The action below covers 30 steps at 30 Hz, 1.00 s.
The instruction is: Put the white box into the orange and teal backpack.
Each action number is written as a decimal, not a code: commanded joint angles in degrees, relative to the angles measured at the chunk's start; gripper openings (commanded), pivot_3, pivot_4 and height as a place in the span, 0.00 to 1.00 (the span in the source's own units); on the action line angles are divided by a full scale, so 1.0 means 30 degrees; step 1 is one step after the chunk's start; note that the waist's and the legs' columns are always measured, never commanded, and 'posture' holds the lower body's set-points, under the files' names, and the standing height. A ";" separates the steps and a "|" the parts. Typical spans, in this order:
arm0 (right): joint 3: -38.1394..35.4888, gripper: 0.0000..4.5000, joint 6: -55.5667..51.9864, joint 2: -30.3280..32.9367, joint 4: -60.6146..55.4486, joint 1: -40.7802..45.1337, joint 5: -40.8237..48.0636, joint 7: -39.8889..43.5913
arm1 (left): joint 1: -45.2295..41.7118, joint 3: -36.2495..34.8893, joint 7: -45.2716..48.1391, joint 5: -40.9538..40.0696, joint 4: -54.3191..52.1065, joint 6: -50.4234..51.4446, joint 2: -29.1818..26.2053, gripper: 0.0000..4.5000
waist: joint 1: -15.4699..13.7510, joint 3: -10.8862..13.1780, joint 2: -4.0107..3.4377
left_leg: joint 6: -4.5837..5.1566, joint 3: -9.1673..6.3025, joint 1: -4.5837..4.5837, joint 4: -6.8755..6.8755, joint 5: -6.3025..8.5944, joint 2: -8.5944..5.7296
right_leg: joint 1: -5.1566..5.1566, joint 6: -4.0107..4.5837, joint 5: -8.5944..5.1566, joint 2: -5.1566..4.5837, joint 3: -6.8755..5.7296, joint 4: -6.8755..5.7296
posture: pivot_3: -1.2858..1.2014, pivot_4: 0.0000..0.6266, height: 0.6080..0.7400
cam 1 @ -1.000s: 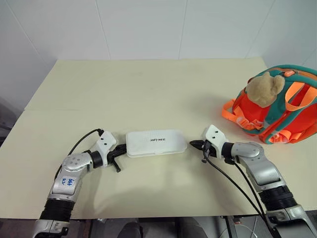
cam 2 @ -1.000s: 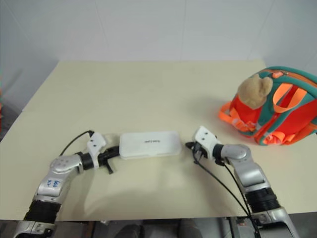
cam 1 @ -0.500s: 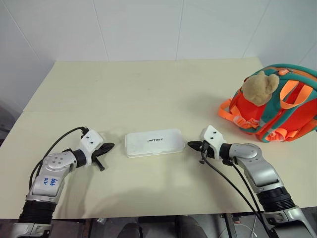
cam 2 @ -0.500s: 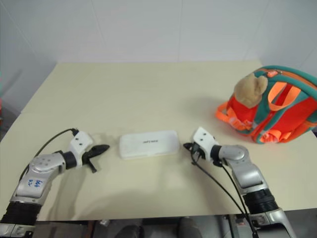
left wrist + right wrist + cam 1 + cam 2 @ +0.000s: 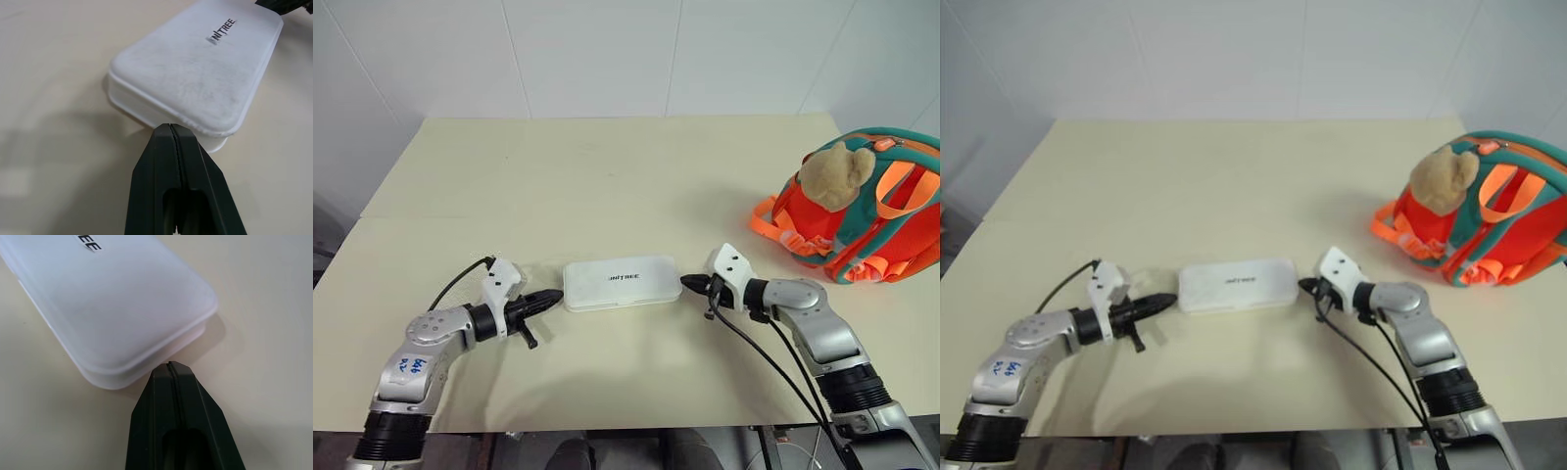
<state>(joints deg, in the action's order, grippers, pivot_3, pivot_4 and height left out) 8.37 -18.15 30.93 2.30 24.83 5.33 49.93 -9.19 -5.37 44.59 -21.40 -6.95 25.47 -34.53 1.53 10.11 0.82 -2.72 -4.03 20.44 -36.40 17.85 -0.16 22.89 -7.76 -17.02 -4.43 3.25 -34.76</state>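
Note:
The white box lies flat on the table, lid up with dark lettering, between my two grippers. My left gripper is shut, and its tip is right at the box's left end. Shut as well, my right gripper has its tip at the box's right end. Neither holds anything. The orange and teal backpack stands at the table's right edge, well right of the box, with a tan plush bear on its front.
The cream table has a seam running across it behind the box. Orange straps spill from the backpack toward the middle. A black cable trails from my right wrist over the table's near edge.
My left gripper drew back left, away from the box, then came back to its left end. The right gripper edged slightly toward the right end. The box has not moved.

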 commanded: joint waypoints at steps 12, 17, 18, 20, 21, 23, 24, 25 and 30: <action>-0.1082 0.03 -0.2648 0.1122 -0.4817 -0.1904 0.1395 0.0217 | -0.1694 0.1906 0.0412 0.0967 0.1247 -0.0771 0.1285 0.00 | -0.0258 0.0000 -0.0001 | -0.0001 -0.0001 0.0001 -0.0008 -0.0003 -0.0020 | -0.0001 -0.0002 0.0001 -0.0010 0.0001 -0.0003 | 0.52 0.24 1.00; -0.1601 0.03 -0.3553 0.1648 -0.6056 -0.2763 0.1686 0.0154 | -0.2076 0.2561 0.0665 0.1108 0.1246 -0.0617 0.1663 0.00 | -0.0444 0.0000 -0.0001 | -0.0001 0.0000 0.0001 -0.0014 -0.0004 -0.0020 | 0.0000 -0.0002 0.0001 -0.0005 0.0001 -0.0008 | 0.52 0.24 1.00; -0.1698 0.03 -0.3635 0.1758 -0.6182 -0.2925 0.1687 0.0146 | -0.2096 0.2670 0.0716 0.1121 0.1186 -0.0550 0.1729 0.00 | -0.0475 0.0000 0.0000 | -0.0002 0.0000 0.0000 -0.0014 -0.0004 -0.0021 | 0.0000 -0.0002 0.0001 -0.0005 0.0001 -0.0007 | 0.52 0.24 1.00; -0.1824 0.03 -0.3789 0.1882 -0.6338 -0.3102 0.1720 0.0093 | -0.2082 0.2837 0.0764 0.1141 0.1008 -0.0430 0.1845 0.00 | -0.0506 0.0000 0.0000 | -0.0002 -0.0001 0.0001 -0.0014 -0.0004 -0.0021 | -0.0003 -0.0002 0.0001 -0.0006 -0.0002 -0.0003 | 0.52 0.24 1.00; -0.1920 0.03 -0.3841 0.1960 -0.6450 -0.3230 0.1756 0.0084 | -0.2035 0.2942 0.0802 0.1130 0.0878 -0.0385 0.1897 0.00 | -0.0494 0.0000 0.0000 | -0.0002 -0.0001 0.0001 -0.0014 -0.0004 -0.0021 | -0.0003 -0.0002 0.0001 -0.0006 -0.0001 0.0000 | 0.52 0.24 1.00; -0.2082 0.03 -0.3986 0.2080 -0.6619 -0.3431 0.1816 0.0053 | -0.1980 0.3094 0.0820 0.1092 0.0706 -0.0298 0.1998 0.00 | -0.0504 0.0000 0.0000 | -0.0002 0.0004 0.0001 -0.0014 -0.0004 -0.0022 | -0.0003 -0.0003 0.0001 -0.0007 0.0003 0.0000 | 0.52 0.24 1.00; -0.2165 0.03 -0.4021 0.2154 -0.6700 -0.3558 0.1838 0.0058 | -0.1952 0.3180 0.0796 0.1088 0.0604 -0.0239 0.2047 0.00 | -0.0505 0.0000 0.0000 | -0.0001 0.0005 0.0001 -0.0014 -0.0004 -0.0023 | -0.0006 -0.0003 0.0001 -0.0008 0.0002 0.0001 | 0.52 0.24 1.00; -0.2229 0.03 -0.4054 0.2203 -0.6749 -0.3647 0.1853 0.0047 | -0.1935 0.3255 0.0805 0.1084 0.0520 -0.0181 0.2077 0.00 | -0.0504 0.0000 0.0000 | -0.0002 0.0004 0.0001 -0.0014 -0.0004 -0.0024 | -0.0007 -0.0003 0.0001 -0.0008 0.0002 0.0002 | 0.52 0.24 1.00; -0.2420 0.03 -0.4056 0.2406 -0.6771 -0.4046 0.1827 0.0049 | -0.1699 0.3484 0.0753 0.0971 -0.0120 0.0241 0.2188 0.00 | -0.0482 0.0000 0.0000 | -0.0001 0.0003 0.0001 -0.0014 -0.0004 -0.0022 | -0.0008 -0.0003 0.0001 -0.0004 0.0002 0.0002 | 0.52 0.24 1.00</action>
<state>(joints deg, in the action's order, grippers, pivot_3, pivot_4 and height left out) 0.85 -31.38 38.32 -14.26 12.46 8.48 49.32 -14.87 2.12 45.15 -17.63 -4.08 25.82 -29.02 0.08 10.11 0.82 -2.73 -4.02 20.44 -36.44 17.84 -0.23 22.87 -7.77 -17.02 -4.44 3.26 -34.75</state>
